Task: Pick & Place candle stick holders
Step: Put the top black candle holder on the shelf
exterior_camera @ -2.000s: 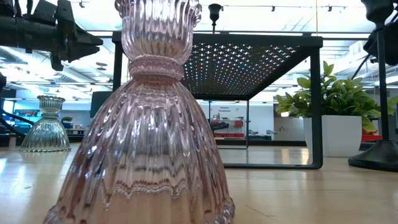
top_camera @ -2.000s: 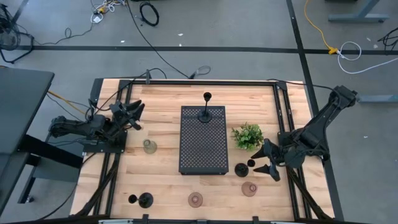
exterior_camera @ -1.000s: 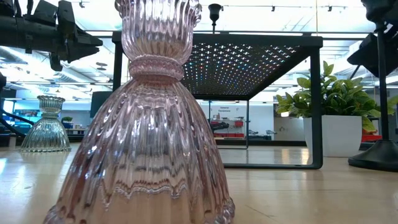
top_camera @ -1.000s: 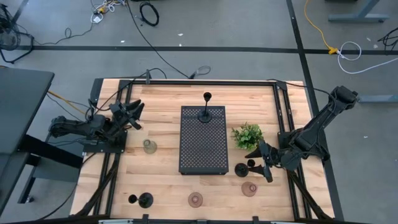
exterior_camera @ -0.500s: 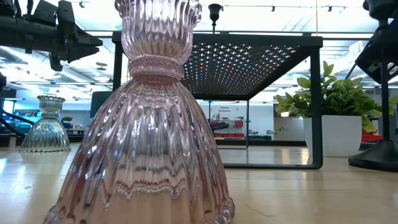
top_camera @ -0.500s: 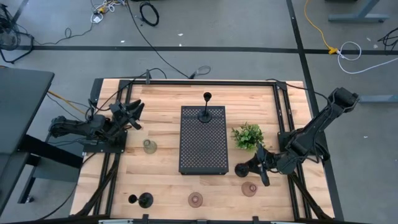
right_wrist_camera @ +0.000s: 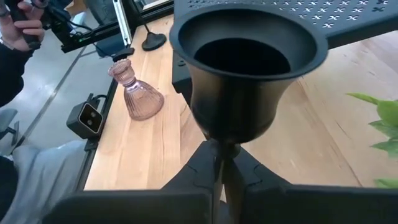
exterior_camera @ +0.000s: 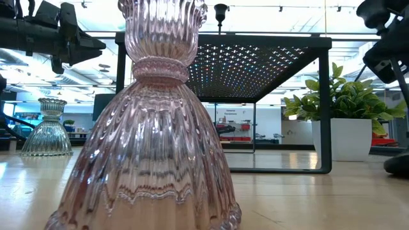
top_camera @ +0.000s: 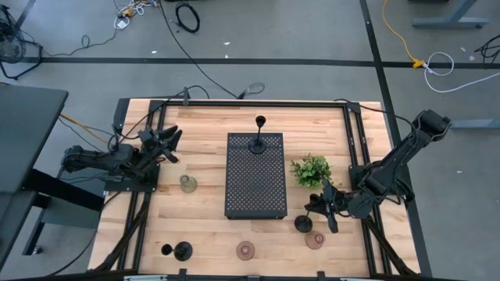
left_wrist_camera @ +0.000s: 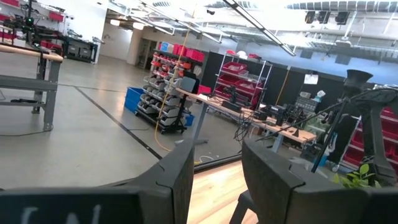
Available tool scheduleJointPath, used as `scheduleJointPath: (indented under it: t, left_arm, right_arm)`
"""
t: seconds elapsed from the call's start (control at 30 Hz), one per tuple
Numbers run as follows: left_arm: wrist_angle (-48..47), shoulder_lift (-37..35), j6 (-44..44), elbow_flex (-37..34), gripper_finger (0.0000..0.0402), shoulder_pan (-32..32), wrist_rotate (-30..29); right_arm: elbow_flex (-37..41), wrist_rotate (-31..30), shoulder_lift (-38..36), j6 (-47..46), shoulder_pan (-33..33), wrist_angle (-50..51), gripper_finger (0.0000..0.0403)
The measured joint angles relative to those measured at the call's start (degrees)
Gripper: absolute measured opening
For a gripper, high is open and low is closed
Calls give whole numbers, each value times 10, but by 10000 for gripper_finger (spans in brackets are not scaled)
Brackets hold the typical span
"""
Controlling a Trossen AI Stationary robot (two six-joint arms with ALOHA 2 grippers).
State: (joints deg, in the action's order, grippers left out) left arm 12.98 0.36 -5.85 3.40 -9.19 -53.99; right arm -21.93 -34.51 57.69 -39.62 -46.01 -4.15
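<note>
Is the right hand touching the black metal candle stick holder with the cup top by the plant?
Touching. The right wrist view shows the right hand closed on the thin stem of the black metal candle stick holder, just below its cup.

The table [top_camera: 203, 133] is pale wood with visible grain. The tray [top_camera: 255, 176] is matt black perforated metal. The pink holder [exterior_camera: 153, 121] is ribbed glossy glass.

Your right arm reaching in low from the right edge, its right hand [top_camera: 316, 208] with fingers clamped together, your left arm folded back at the left side, its left hand [top_camera: 169, 145] with fingers parted, held aloft
</note>
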Motion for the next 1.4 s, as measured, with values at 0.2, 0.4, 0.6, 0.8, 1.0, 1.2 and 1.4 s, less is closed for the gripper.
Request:
scheduleJointPath:
  t: [0.2, 0.4, 0.6, 0.8, 1.0, 1.2, 1.4]
  left_arm:
    - [-1, 0, 0, 0, 138, 0, 0]
    - [-1, 0, 0, 0, 138, 0, 0]
    - [-5, 0, 0, 0, 138, 0, 0]
    - [-6, 0, 0, 0, 138, 0, 0]
    - [-8, 0, 0, 0, 138, 0, 0]
    - [-9, 0, 0, 0, 138, 0, 0]
    - [-9, 0, 0, 0, 138, 0, 0]
  right_arm:
    - [-6, -4, -5, 31, 18, 6, 6]
    - [-83, -6, -29, 117, 35, 69, 5]
    - [-198, -8, -39, 177, 59, 212, 4]
    - [-279, -6, -39, 213, 95, 308, 4]
    - [-327, -8, -39, 269, 155, 328, 4]
    - [-329, 15, -39, 311, 238, 304, 4]
    - [-329, 91, -37, 340, 329, 271, 4]
